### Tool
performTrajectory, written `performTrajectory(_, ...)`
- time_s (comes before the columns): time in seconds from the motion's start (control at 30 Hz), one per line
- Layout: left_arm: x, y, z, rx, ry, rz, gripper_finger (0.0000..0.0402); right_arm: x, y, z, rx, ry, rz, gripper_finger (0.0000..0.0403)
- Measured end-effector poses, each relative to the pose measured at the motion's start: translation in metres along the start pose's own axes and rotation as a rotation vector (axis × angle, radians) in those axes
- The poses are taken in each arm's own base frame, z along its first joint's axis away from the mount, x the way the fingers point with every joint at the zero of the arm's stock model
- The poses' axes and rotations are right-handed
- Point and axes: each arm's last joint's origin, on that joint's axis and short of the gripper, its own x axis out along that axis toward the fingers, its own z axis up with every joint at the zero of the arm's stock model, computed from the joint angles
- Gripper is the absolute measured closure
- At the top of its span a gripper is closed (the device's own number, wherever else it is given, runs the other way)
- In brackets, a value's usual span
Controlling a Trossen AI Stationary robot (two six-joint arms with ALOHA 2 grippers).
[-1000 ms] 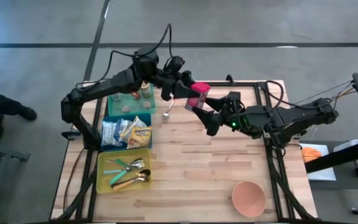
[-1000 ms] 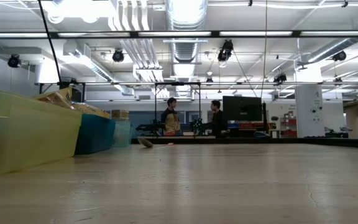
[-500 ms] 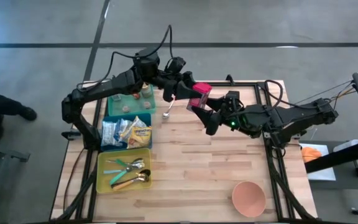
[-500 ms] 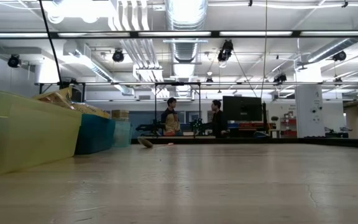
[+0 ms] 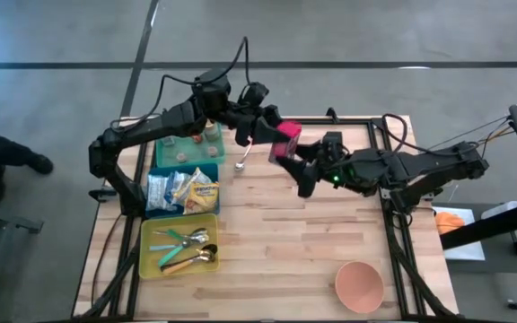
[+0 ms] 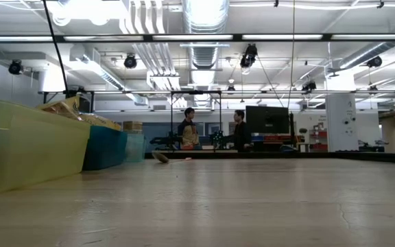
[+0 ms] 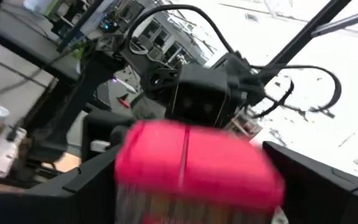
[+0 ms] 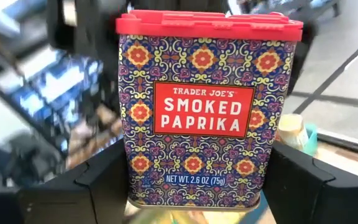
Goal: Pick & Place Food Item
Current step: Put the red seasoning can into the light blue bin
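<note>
A smoked paprika tin (image 5: 284,141), patterned with a red lid (image 8: 207,25), hangs in the air over the far middle of the table, between both grippers. My right gripper (image 5: 293,161) comes at it from the table's right and is shut on it. My left gripper (image 5: 272,133) reaches in from the far left. Its fingers stand on either side of the tin's red top (image 7: 191,162) and look open, though the left wrist view is blurred. Neither gripper shows in the low view. My right gripper pinches the tin's two narrow sides (image 8: 132,177) between its two fingers (image 8: 98,183), low on the tin near its bottom. The fingers come in level from the table's right. The tin stands upright, lid up and label toward the wrist, lifted clear of the table.
Three bins line the table's left side: a teal one (image 5: 162,154) at the far end, a blue one (image 5: 149,208) with food packets, and a yellow one (image 5: 147,251) with cutlery. A spoon (image 5: 240,161) lies below the tin. A pink bowl (image 5: 359,285) stands near right. People stand far behind the table.
The tin has stayed in the air between both grippers. My right gripper has drawn in on the tin's lower part.
</note>
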Motion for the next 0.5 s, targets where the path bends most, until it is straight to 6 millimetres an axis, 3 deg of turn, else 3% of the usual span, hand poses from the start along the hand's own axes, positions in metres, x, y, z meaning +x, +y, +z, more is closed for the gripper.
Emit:
performTrajectory(0.23,-0.001,0.005,-0.006,-0.197,0.054,0.054,0.0022,0.0,-0.008,-0.013,-0.132,0.139,-0.026,0.012)
performTrajectory(0.5,-0.015,0.029,-0.035,-0.477,0.245,0.355,0.002,-0.002,-0.024,-0.033,-0.34,0.309,-0.146,0.012)
